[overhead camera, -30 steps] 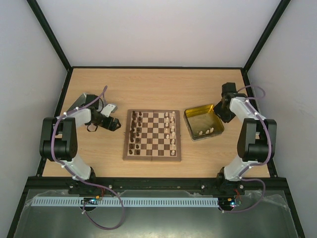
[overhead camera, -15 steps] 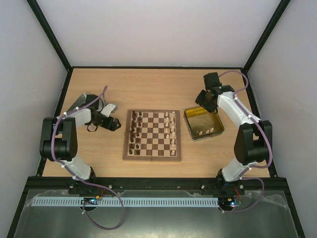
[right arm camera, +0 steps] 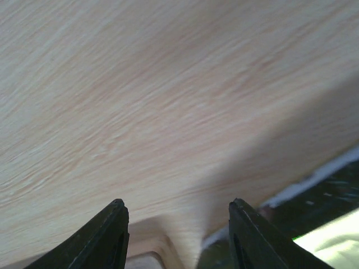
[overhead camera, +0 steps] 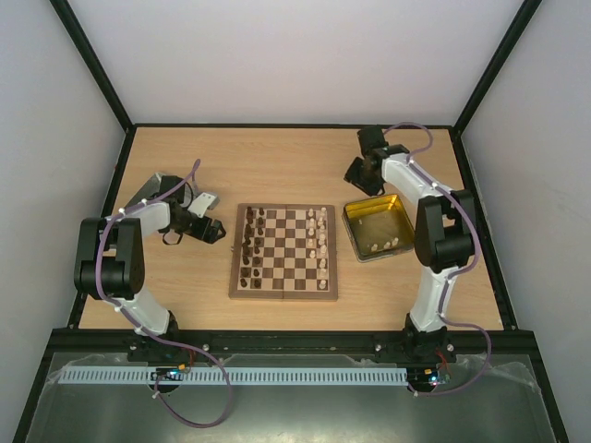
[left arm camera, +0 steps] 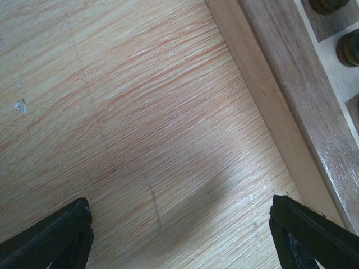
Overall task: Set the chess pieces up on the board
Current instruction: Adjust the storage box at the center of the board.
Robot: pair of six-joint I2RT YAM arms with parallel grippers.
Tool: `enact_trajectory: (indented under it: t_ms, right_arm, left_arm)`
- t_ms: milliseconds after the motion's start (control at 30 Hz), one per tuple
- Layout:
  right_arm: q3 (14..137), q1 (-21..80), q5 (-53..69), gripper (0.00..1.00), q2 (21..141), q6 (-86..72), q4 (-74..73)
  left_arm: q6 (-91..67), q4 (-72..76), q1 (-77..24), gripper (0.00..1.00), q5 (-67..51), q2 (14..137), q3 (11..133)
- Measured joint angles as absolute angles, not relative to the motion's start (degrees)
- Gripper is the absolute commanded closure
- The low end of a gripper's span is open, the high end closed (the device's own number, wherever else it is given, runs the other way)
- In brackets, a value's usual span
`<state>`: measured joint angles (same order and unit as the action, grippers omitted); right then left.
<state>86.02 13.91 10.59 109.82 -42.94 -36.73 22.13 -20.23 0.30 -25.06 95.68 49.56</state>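
Top, board: square wooden chessboard (overhead camera: 286, 254) mid-table; dark brown chess pieces (overhead camera: 249, 245) along its left side, cream chess pieces (overhead camera: 320, 240) along its right.
Top, tin: shiny gold square tin tray (overhead camera: 374, 217) just right of board, few cream pieces inside.
Left wrist: left gripper (left arm camera: 179, 200) jaws apart, empty, beside board's border.
Right wrist: right gripper (right arm camera: 176, 203) jaws apart, empty, over pale wooden table (right arm camera: 168, 84).

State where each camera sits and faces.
Top external: high behind, looking down on chessboard, gold tin tray, left arm and right arm.
Left wrist: faces down at tabletop beside the chessboard's border; left end effector shows.
Right wrist: faces tabletop; right end effector shows.
Shared: chessboard's left border, in top and left wrist.
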Motion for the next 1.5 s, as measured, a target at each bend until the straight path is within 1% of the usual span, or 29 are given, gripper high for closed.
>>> enact_trajectory:
  t_ms: [233, 367, 767, 967, 1100, 1400, 1500]
  right_arm:
    - [92.4, 17.3, 11.8, 0.52, 114.9, -43.1, -36.1]
    - [92.6, 18.6, 12.2, 0.52, 115.7, -43.1, -35.7]
    - [88.0, 19.6, 12.3, 0.53, 115.7, -43.6, -34.5]
    - [83.8, 20.1, 12.4, 0.53, 114.3, -44.0, -33.6]
    - [79.9, 20.3, 12.8, 0.57, 112.2, -44.2, -32.9]
    - [73.3, 20.7, 13.4, 0.68, 105.3, -44.4, -32.6]
    - [70.7, 20.8, 13.6, 0.70, 102.5, -44.5, -32.4]
  left_arm:
    - [22.1, -20.2, 0.3, 0.13, -25.1, 95.7, 49.6]
    - [22.1, -20.2, 0.3, 0.14, -25.1, 95.7, 49.6]
    - [22.1, -20.2, 0.3, 0.13, -25.1, 95.7, 49.6]
    - [22.1, -20.2, 0.4, 0.14, -25.1, 95.6, 49.5]
    - [22.1, -20.2, 0.4, 0.13, -25.1, 95.6, 49.5]
    - [22.1, -20.2, 0.4, 0.13, -25.0, 95.6, 49.5]
    - [22.1, -20.2, 0.4, 0.13, -25.0, 95.6, 49.5]
